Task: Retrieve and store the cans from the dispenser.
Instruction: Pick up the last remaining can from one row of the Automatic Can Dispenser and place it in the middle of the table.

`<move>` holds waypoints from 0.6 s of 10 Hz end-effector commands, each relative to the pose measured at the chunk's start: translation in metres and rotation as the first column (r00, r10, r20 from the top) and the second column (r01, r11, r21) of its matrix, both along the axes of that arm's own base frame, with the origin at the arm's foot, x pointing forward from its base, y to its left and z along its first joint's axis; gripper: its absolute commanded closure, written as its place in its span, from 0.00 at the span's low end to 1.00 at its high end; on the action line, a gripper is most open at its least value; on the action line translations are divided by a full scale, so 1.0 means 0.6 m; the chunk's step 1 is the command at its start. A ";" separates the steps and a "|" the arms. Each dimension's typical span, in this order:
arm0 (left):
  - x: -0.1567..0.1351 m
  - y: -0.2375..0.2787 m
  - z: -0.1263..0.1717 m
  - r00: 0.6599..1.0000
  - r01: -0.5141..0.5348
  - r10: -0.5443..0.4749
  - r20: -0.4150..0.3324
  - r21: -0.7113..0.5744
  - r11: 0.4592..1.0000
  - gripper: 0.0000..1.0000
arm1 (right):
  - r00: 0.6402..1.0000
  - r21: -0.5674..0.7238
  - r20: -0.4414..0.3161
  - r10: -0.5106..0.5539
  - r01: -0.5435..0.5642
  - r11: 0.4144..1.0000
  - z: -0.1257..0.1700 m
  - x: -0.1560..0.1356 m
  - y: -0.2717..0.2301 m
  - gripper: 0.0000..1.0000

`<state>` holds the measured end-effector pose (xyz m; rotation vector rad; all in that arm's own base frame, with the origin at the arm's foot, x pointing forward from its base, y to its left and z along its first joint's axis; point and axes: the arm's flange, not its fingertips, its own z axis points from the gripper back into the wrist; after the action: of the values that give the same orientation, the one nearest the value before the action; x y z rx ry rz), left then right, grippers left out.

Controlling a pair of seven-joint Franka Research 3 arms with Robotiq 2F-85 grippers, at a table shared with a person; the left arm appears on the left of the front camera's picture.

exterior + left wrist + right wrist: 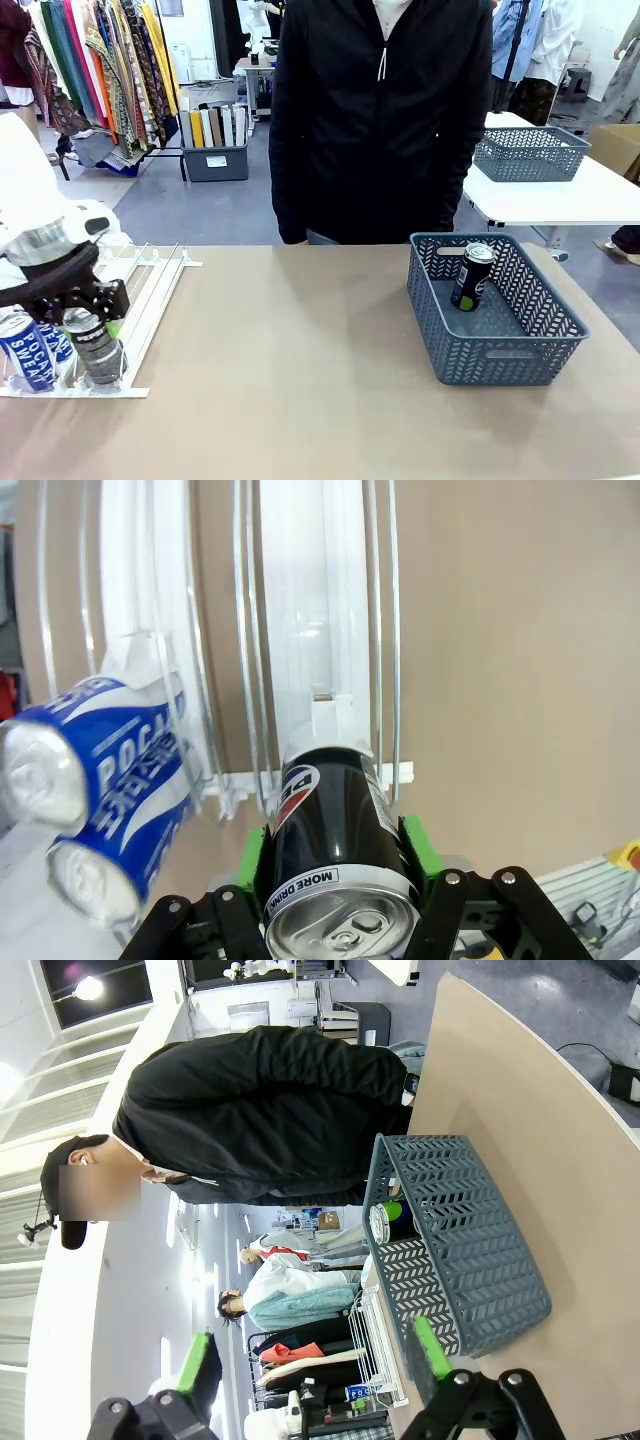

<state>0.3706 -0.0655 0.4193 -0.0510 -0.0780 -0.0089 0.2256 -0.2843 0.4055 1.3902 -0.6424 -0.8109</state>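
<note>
**Front view.** Item: black Pepsi can (97,350), lodged at the near end stop of the dispenser (155,285), at the left near corner of the table (300,350). Blue Pocari Sweat cans (30,352) are held in the lanes just beside it. The left gripper (88,318) is set down over the Pepsi can. One black-and-green can (472,277) is already stored, leaning inside the grey basket (500,350), well apart on the right.

Handling, as judged: thin aluminium, stiff while full, moderately light. The printed wall is smooth and likely slippery, and would be dented by too hard a squeeze. It is best taken across the body, below the silver rim.

**Left wrist view.** The green pads (418,845) are pressed against opposite sides of the Pepsi can's upper body. The jaws are narrowed to the can's width, and the can is gripped. Its far end is seen at the mouth of a lane.

**Right wrist view.** The right gripper (312,1360) is spread wide, with nothing between its fingers. The basket is seen beyond it.
</note>
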 end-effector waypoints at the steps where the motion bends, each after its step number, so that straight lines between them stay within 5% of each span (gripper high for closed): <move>1: -0.060 0.021 0.112 0.993 0.005 -0.006 0.114 0.005 1.000 1.00 | 1.000 0.003 0.000 0.004 -0.004 1.000 0.007 -0.003 0.002 0.00; 4: -0.123 0.042 0.240 0.978 0.018 -0.007 0.210 -0.053 0.998 1.00 | 1.000 0.003 0.000 0.004 -0.004 1.000 0.007 -0.003 0.002 0.00; 6: -0.149 0.063 0.266 0.960 0.009 0.025 0.280 -0.121 0.993 1.00 | 1.000 0.003 0.000 0.004 -0.004 1.000 0.007 -0.003 0.002 0.00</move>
<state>0.2792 -0.0347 0.5858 -0.1218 -0.3406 0.0073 0.2257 -0.2842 0.4055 1.3900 -0.6418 -0.8104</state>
